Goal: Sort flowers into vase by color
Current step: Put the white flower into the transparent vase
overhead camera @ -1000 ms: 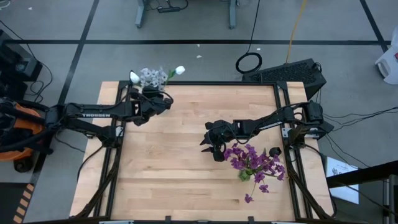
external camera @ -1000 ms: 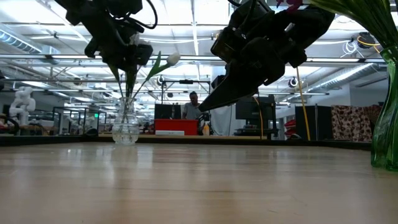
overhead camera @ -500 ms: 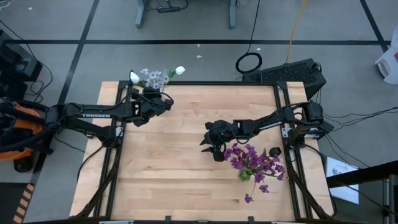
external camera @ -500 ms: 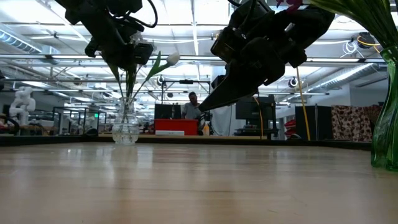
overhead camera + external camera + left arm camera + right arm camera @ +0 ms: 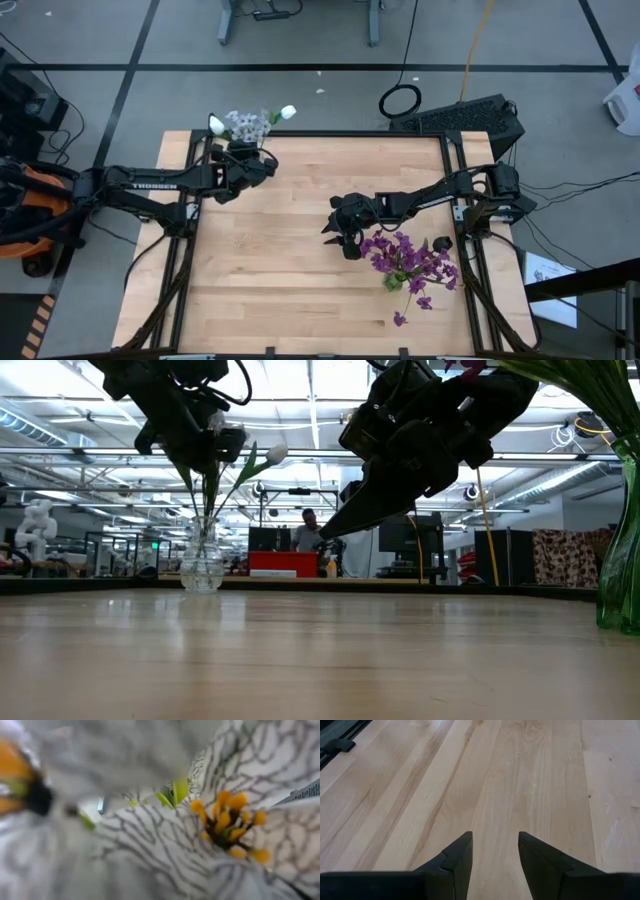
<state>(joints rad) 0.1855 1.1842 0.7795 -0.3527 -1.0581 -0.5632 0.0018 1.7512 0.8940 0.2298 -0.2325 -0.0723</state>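
A clear glass vase (image 5: 202, 565) stands at the table's far left corner, with thin green stalks standing in it. It holds a pale grey-blue cluster (image 5: 245, 124) and white buds (image 5: 289, 113) (image 5: 275, 456). My left gripper (image 5: 252, 165) hovers right at these blooms, and veined pale petals with orange centres (image 5: 227, 817) fill its wrist view. A second vase (image 5: 620, 560) near the right edge holds purple flowers (image 5: 408, 262). My right gripper (image 5: 494, 851) is open over bare wood, left of the purple bunch, raised above the table (image 5: 345, 520).
Bare wood (image 5: 290, 280) spans the table's middle and near side. Dark frame rails (image 5: 180, 260) run along both side edges. A black box (image 5: 470, 115) and a cable loop (image 5: 400, 100) lie beyond the far right corner. A person (image 5: 312, 530) shows far back in the room.
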